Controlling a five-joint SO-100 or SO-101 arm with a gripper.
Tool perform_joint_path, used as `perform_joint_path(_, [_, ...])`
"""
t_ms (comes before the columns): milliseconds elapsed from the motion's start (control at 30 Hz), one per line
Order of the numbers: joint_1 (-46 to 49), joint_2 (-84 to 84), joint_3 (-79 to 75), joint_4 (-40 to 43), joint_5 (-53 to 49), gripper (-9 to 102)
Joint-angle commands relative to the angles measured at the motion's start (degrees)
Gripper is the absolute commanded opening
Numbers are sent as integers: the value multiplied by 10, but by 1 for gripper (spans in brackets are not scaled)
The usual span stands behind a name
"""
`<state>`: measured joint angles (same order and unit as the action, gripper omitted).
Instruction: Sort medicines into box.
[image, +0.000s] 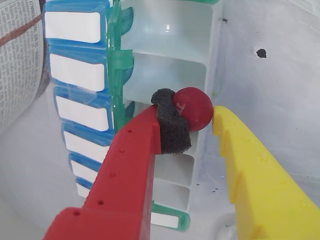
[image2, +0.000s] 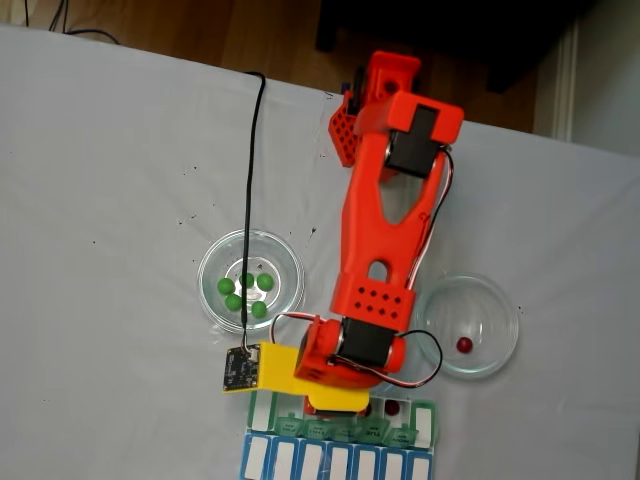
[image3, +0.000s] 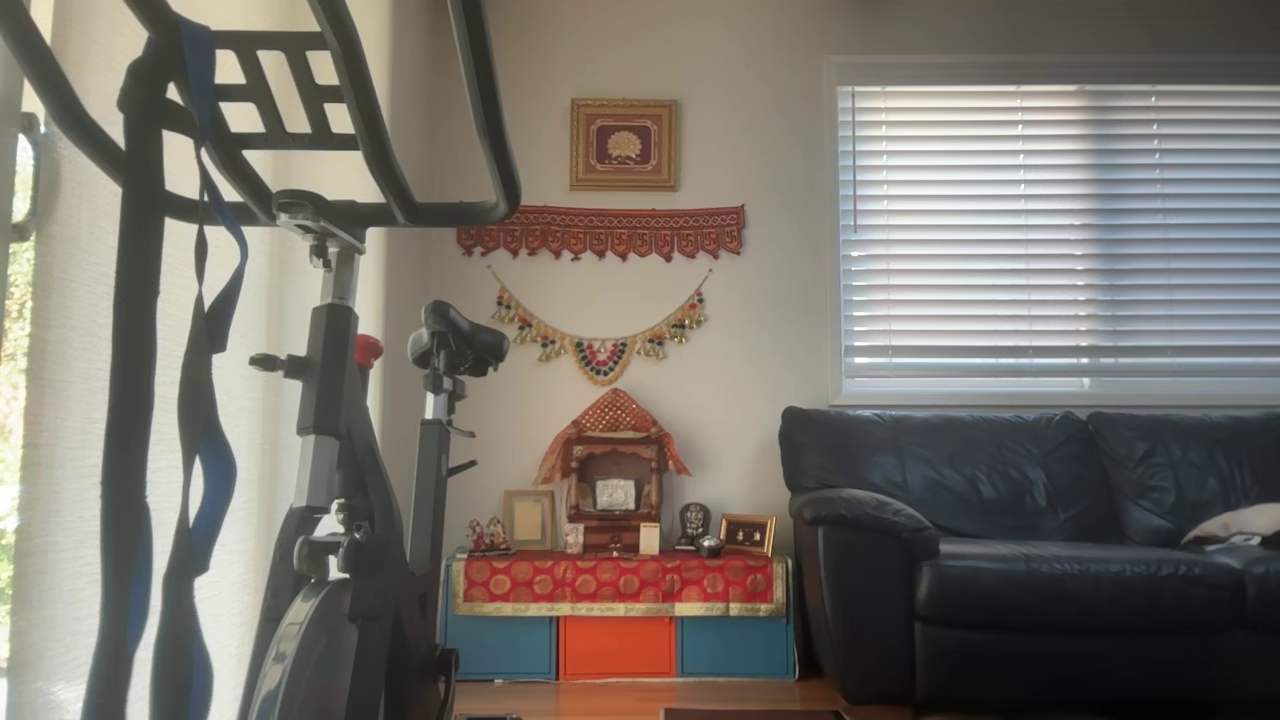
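Now pincer (image: 202, 116) grasping red ball (image: 194, 108) over box (image: 165, 75) open compartment edge.

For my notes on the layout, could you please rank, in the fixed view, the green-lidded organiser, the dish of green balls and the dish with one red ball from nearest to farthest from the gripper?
1. Green-lidded organiser, directly beneath the gripper.
2. Dish of green balls, up and left.
3. Dish with one red ball, right; close to the second, so that order is tentative.

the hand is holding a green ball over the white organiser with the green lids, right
Not quite: the ball in the hand is dark red, not green, as the wrist view shows. The rest stands: it is held over the white organiser with the green lids.
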<state>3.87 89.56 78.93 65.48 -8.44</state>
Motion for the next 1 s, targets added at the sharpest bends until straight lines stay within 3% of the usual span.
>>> perform_joint_path(0, [3, 16, -64, 4, -5, 2])
perform_joint_path(967, [-10, -25, -68, -64, -25, 1])
